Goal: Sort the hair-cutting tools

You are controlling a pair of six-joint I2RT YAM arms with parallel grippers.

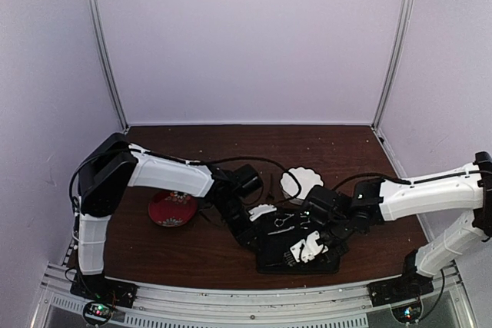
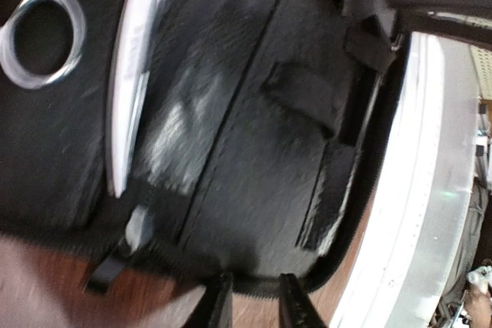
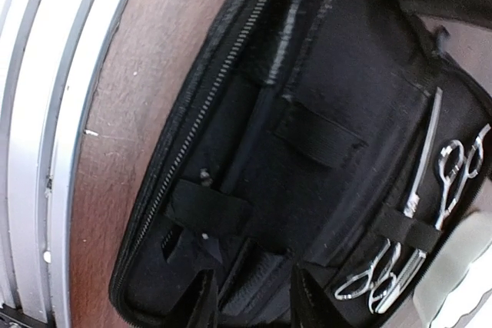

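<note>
Black woven fabric fills both my wrist views: the zip case (image 3: pixel 323 74) lies open on the brown wooden table (image 3: pixel 131 113), its lining ribbed and crossed by flat elastic loops. My right wrist view shows two slim silver scissors (image 3: pixel 417 178) inside it, side by side under one strap, polished, with oval finger rings. My left wrist view catches only one ring and one bright blade, blurred. Only the overhead view shows the one round red flowered plate (image 1: pixel 171 209). My left gripper (image 2: pixel 252 303) has its fingers slightly parted at the case's edge, holding nothing. My right gripper (image 3: pixel 254 301) is parted too, empty, above the lining.
</note>
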